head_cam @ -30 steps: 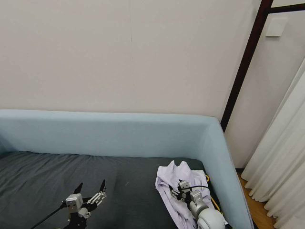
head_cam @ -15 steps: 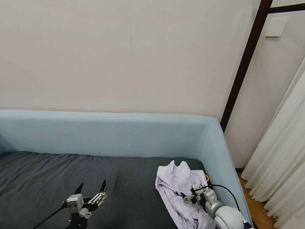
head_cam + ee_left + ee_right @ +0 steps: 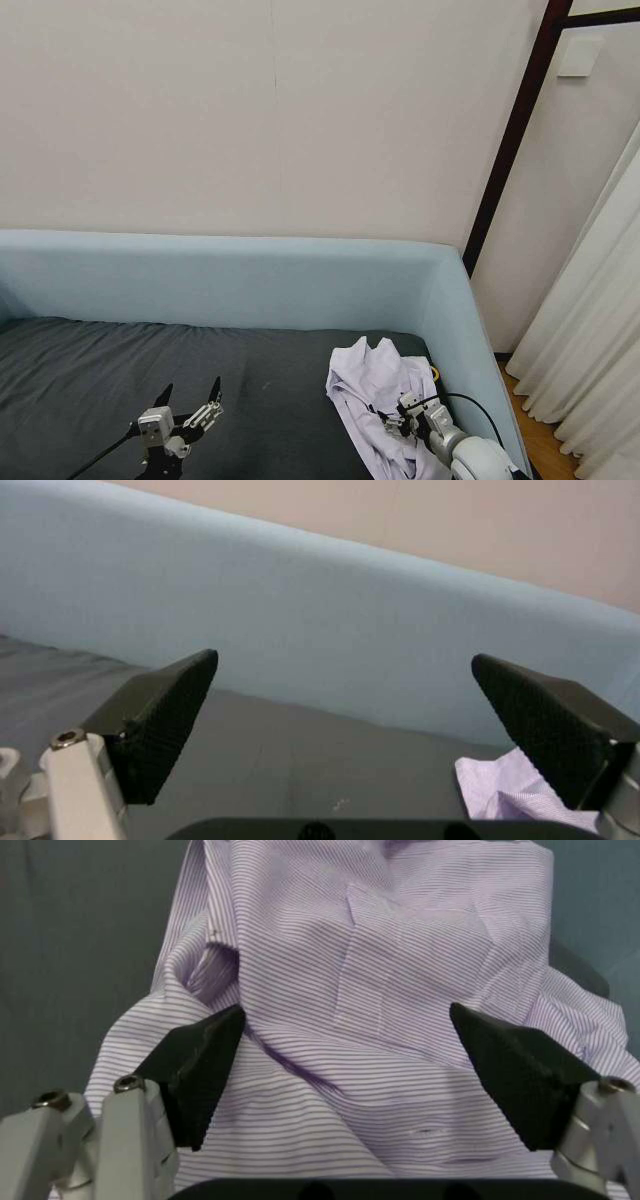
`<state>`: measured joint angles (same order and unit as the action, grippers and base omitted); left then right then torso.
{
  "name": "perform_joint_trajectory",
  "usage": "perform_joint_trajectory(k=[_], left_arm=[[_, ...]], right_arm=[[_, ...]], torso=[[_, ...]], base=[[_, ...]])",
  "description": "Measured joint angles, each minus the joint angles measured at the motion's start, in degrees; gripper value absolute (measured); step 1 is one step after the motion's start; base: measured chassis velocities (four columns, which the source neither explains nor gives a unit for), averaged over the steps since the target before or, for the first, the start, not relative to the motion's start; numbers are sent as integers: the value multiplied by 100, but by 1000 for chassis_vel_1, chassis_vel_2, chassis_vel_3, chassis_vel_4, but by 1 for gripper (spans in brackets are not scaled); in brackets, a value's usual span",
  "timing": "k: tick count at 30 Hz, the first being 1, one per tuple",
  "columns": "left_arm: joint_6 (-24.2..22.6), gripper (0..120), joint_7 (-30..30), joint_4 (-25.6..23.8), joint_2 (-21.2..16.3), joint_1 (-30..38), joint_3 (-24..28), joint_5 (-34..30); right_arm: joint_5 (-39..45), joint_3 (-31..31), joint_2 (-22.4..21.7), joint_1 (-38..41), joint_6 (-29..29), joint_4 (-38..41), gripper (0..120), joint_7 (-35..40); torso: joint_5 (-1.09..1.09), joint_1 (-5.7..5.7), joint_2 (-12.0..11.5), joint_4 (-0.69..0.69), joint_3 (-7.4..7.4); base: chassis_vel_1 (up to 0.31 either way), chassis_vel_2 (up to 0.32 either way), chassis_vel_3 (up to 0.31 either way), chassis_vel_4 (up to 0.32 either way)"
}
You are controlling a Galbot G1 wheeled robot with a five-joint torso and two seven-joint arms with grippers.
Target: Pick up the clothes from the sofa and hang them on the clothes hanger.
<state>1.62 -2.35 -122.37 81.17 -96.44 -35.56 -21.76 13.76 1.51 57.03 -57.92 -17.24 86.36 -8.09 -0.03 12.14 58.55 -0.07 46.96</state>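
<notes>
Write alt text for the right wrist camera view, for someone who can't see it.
A crumpled shirt with fine purple stripes on white lies on the dark grey sofa seat. The right pincer is poised over it, its two black fingers spread wide open to either side of the shirt's middle.

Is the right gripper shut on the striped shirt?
No, the right gripper hangs open over the striped shirt, its jaws spread wide with nothing pinched between them.
</notes>
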Motion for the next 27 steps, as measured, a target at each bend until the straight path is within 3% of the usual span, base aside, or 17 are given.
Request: perform_joint_trajectory(k=[14, 21, 24, 27], left_arm=[[5, 100, -1, 12, 7, -10, -7, 29], [9, 100, -1, 9, 13, -17, -6, 36], [23, 100, -7, -9, 11, -29, -27, 36], [30, 100, -17, -19, 8, -40, -39, 36]], right_arm=[[-439, -72, 27, -11, 121, -126, 85, -166], [-577, -125, 65, 70, 72, -258, 63, -46], [-577, -166, 132, 184, -50, -395, 43, 120], [-572, -167, 161, 224, -45, -454, 36, 83]], torso=[[0, 0, 0, 0, 0], [0, 0, 0, 0, 0], [0, 0, 0, 0, 0], [0, 0, 0, 0, 0]], base=[[0, 0, 0, 0], [0, 0, 0, 0], [0, 0, 0, 0], [0, 0, 0, 0]])
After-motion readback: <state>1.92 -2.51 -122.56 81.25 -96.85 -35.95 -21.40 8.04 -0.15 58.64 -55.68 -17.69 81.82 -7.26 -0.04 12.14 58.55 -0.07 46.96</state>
